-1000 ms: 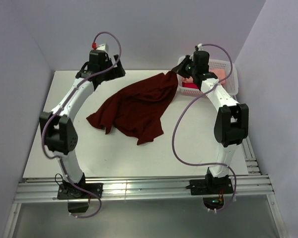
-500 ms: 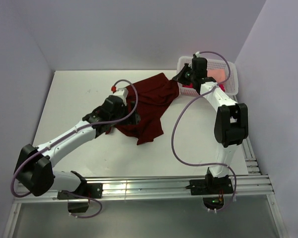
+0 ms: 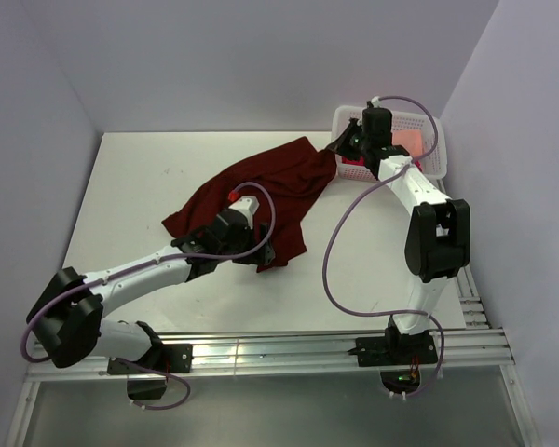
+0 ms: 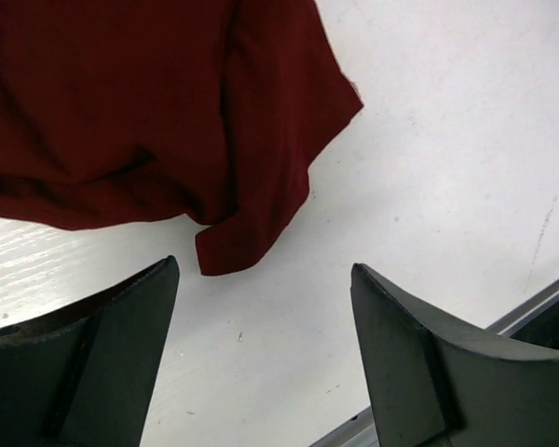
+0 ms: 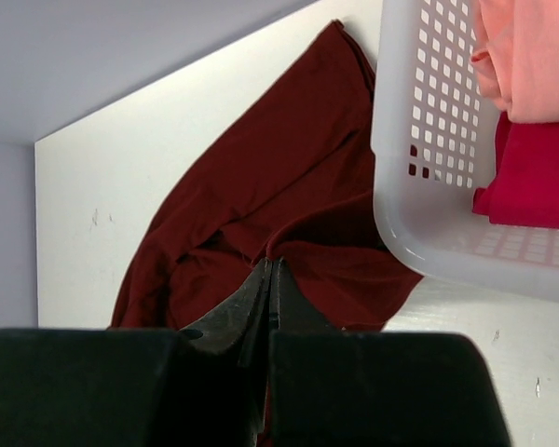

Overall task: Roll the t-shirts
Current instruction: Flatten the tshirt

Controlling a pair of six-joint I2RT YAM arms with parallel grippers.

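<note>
Swung forward, left claw (image 4: pixel 263 270) gapes over white, lilac-walled table (image 4: pixel 447 140) by maroon t-shirt (image 4: pixel 121 93); right claw (image 5: pixel 270 268) clenched.

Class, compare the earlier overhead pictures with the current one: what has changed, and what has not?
The left gripper swung from the far left down to the near edge of the maroon t-shirt, fingers open, holding nothing. The right gripper stayed shut beside the basket; the shirt barely shifted.

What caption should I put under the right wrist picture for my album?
Shut right gripper over a maroon t-shirt, beside a white basket holding a peach shirt and a crimson-pink shirt.
</note>
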